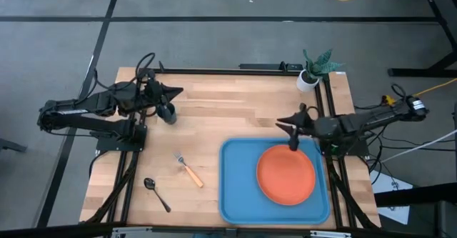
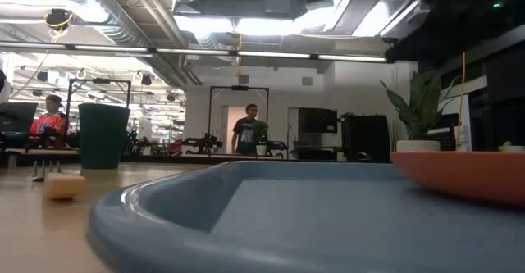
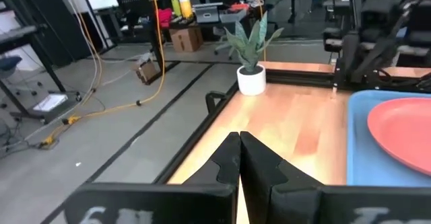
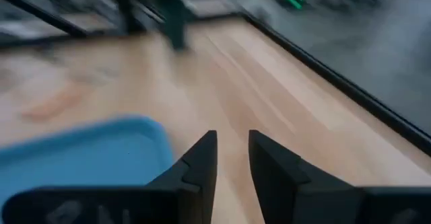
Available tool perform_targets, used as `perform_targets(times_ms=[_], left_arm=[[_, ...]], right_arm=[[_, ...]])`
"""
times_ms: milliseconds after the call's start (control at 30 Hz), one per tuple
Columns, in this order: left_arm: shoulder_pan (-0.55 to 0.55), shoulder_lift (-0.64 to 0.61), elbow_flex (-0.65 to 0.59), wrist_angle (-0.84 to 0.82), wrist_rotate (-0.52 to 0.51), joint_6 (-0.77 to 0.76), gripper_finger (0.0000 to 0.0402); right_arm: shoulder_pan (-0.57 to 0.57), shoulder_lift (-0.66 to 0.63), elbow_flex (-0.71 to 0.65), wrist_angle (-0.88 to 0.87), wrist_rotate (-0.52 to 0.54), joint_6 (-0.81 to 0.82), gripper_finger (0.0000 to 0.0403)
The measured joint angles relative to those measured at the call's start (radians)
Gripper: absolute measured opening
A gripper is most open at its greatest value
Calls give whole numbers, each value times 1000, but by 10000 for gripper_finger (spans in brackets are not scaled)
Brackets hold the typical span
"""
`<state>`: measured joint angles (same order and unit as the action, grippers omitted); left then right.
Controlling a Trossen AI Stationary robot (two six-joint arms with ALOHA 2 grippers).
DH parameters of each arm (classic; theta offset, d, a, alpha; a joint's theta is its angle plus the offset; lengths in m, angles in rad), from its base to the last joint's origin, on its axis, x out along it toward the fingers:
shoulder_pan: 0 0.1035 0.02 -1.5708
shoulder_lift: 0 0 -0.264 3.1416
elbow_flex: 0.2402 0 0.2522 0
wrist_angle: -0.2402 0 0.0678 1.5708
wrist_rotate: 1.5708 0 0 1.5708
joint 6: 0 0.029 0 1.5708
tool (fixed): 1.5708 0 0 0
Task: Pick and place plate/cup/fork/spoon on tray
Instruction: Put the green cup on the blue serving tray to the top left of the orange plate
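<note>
Pincer tips of the right arm (image 1: 292, 126) stand a little apart, empty, over the blue tray's (image 1: 239, 188) twelve o'clock rim, just beside the orange plate (image 1: 286, 174) lying in the tray's three o'clock half. Across the bench (image 1: 228, 109), the left pincer (image 1: 177, 91) is pressed together above the teal cup (image 1: 168, 113). Fork (image 1: 189, 170) and spoon (image 1: 156, 192) lie on bare wood at the tray's nine o'clock. Only the low view shows a person (image 2: 245, 131) in the room beyond; the low and left wrist views both show the potted plant's (image 3: 250, 54) leaves closely.
</note>
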<state>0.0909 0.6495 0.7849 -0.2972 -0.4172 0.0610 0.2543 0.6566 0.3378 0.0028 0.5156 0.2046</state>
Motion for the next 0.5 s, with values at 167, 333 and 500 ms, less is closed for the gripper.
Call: perform_targets(times_ms=[167, 333, 500], left_arm=[[7, -3, 0, -3, 34, -3, 0], [7, -3, 0, -3, 37, -27, 0], [7, -3, 0, -34, 38, -65, 0]], right_arm=[[0, -125, -138, 318, -298, -193, 90], [0, -202, -203, 358, -412, -242, 90], [0, -311, -281, 357, -412, -225, 90]])
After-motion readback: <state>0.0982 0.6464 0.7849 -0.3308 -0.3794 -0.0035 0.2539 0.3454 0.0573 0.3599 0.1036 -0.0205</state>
